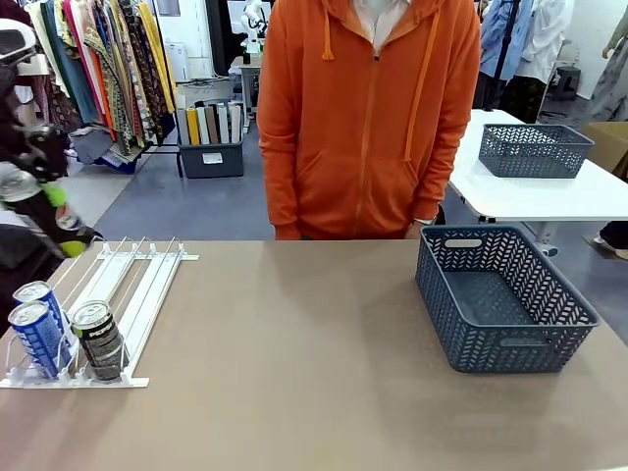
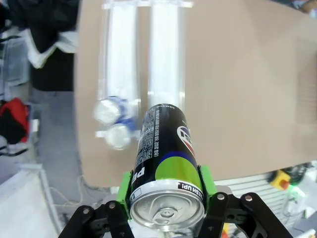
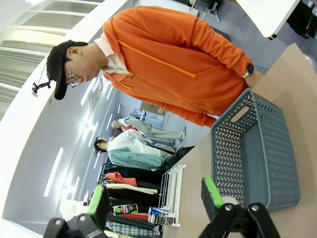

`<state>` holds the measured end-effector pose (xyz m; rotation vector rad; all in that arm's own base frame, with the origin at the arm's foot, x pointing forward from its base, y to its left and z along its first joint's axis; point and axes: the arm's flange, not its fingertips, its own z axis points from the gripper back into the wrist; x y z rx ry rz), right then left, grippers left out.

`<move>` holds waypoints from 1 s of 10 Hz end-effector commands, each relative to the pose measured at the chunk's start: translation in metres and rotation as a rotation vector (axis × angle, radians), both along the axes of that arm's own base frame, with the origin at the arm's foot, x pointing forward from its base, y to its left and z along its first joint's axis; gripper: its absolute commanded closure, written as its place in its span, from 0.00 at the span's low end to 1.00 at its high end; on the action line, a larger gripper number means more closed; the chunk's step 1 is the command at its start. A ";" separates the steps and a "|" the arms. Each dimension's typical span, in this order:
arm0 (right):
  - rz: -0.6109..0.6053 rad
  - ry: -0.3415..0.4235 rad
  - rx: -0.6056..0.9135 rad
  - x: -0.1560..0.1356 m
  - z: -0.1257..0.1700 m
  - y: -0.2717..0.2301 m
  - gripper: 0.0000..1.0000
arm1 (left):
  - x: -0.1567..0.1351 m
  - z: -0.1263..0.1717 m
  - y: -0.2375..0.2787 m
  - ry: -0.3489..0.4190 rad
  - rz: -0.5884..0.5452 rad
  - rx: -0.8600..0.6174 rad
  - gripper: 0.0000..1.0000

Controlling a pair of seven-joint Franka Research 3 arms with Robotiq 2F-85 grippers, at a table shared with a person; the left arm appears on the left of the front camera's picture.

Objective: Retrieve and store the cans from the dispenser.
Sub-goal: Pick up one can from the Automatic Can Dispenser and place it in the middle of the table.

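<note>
My left gripper (image 2: 166,191) is shut on a black can (image 2: 166,153) with a green band, held lying along the fingers with its silver top toward the camera. It hangs above the front of the dispenser (image 2: 166,59), where two blue cans (image 2: 111,113) stand. In the front view the left gripper (image 1: 61,221) sits at the far left edge above the dispenser (image 1: 147,285), which holds two blue cans (image 1: 39,339) and one black can (image 1: 98,339) at its front. My right gripper (image 3: 156,198) is open and empty, held up in the air.
A dark blue mesh basket (image 1: 510,343) stands empty on the right of the table. A person in an orange hoodie (image 1: 368,118) stands at the far edge. A second basket (image 1: 535,149) sits on a white table behind.
</note>
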<state>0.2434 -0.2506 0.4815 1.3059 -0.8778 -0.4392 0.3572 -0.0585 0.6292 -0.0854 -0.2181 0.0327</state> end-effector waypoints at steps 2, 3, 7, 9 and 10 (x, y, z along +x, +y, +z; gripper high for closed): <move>-0.011 -0.030 0.008 0.003 0.004 -0.001 0.00 | 0.055 -0.035 -0.118 -0.009 -0.159 -0.177 1.00; -0.011 -0.030 0.008 0.003 0.004 -0.001 0.00 | 0.072 -0.056 -0.164 0.028 -0.224 -0.151 1.00; -0.011 -0.030 0.008 0.003 0.004 -0.001 0.00 | 0.089 -0.145 -0.307 0.123 -0.357 -0.036 1.00; -0.011 -0.030 0.008 0.003 0.004 -0.001 0.00 | 0.094 -0.167 -0.320 0.163 -0.347 -0.017 1.00; -0.011 -0.030 0.008 0.003 0.004 -0.001 0.00 | 0.091 -0.181 -0.328 0.130 -0.351 0.016 1.00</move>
